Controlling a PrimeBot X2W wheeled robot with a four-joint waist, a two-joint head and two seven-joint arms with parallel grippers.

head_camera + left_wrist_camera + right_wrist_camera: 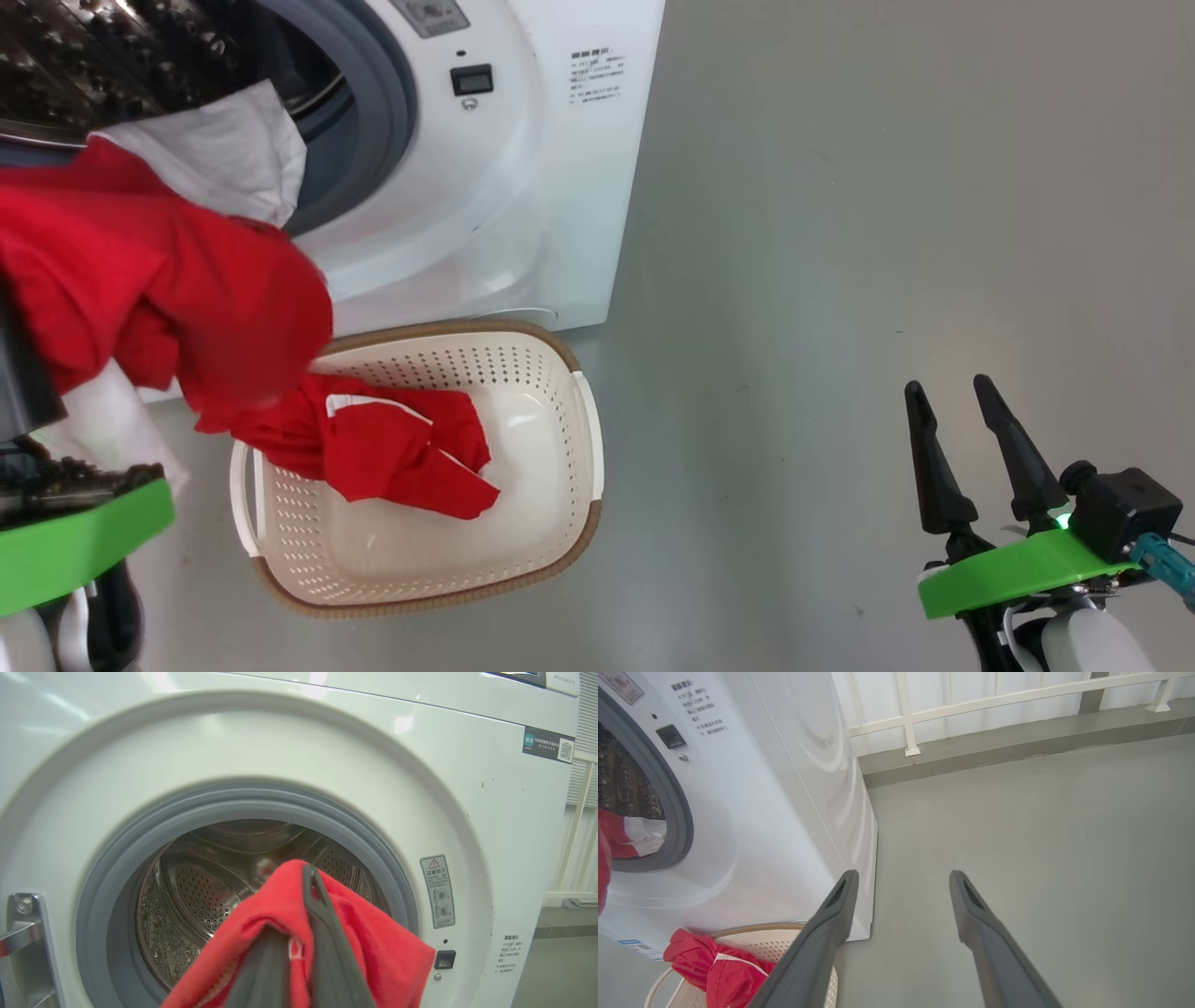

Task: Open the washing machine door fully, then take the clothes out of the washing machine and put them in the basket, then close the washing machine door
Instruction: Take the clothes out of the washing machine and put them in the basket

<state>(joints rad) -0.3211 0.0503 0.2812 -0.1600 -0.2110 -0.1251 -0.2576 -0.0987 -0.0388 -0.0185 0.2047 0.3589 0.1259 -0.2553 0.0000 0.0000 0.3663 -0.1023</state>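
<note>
The washing machine (485, 187) stands open, its steel drum (196, 896) bare in the left wrist view; its door is out of view. My left gripper (293, 919) is shut on a red garment (364, 942) in front of the opening. In the head view that garment (159, 271) hangs above the basket's left end, with a white cloth (219, 149) draped out of the drum behind it. The basket (569, 439) sits on the floor below the opening with another red garment (392, 448) inside. My right gripper (962, 439) is open and empty over bare floor, far right of the basket.
Grey floor (887, 233) spreads to the right of the machine. A white railing (994, 704) and a low ledge run along the far wall. The basket (784, 947) lies well to the left of my right gripper (903, 877). A metal hinge (23, 933) sits left of the grey gasket (117, 858).
</note>
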